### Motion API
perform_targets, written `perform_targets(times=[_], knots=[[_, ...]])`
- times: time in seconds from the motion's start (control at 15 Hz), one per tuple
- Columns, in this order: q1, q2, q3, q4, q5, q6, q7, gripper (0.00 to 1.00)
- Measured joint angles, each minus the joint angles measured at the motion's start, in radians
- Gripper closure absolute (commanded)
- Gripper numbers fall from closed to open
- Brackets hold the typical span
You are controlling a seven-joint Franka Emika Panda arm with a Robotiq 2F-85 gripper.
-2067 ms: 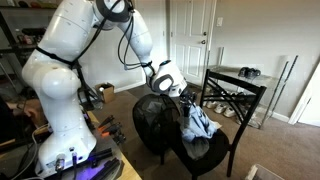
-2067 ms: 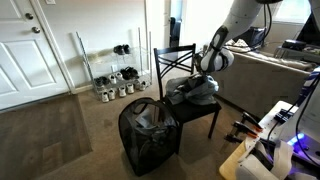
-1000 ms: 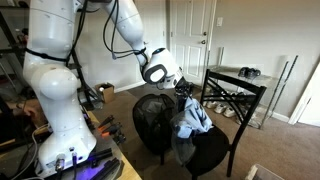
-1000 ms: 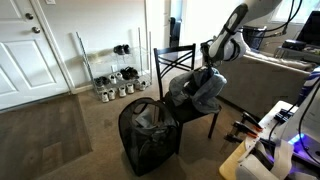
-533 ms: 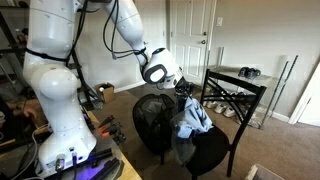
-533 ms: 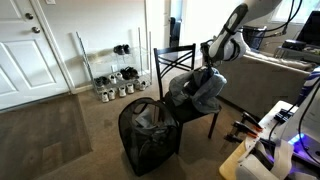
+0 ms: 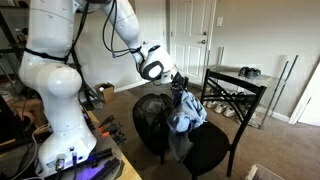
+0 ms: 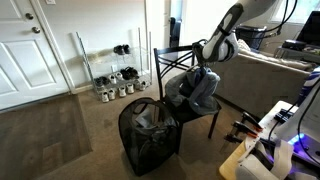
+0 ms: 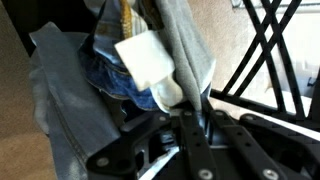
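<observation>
Claw (image 7: 178,85) pinches limp, crumpled blue denim garment (image 7: 187,113) above black chair (image 7: 212,150).

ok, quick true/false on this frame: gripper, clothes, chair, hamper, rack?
1. The gripper is shut on the clothes. True.
2. The clothes lie spread flat on the chair seat. False: they hang bunched from the gripper over the chair; whether their lowest part touches the seat cannot be told.
3. The hamper stands on the carpet beside the chair. True.
4. The hamper is white plastic. False: it is black mesh.
5. The rack by the wall holds folded towels. False: it holds shoes.
</observation>
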Motion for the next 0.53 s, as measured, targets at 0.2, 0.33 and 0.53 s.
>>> perform_targets(times=[0.2, 0.33, 0.53], knots=[[0.108, -0.001, -0.044, 0.043, 0.000, 0.004, -0.026, 0.97], [0.143, -0.001, -0.049, 0.074, -0.016, 0.008, -0.037, 0.97], [0.143, -0.001, -0.027, 0.109, -0.060, 0.012, -0.038, 0.97]])
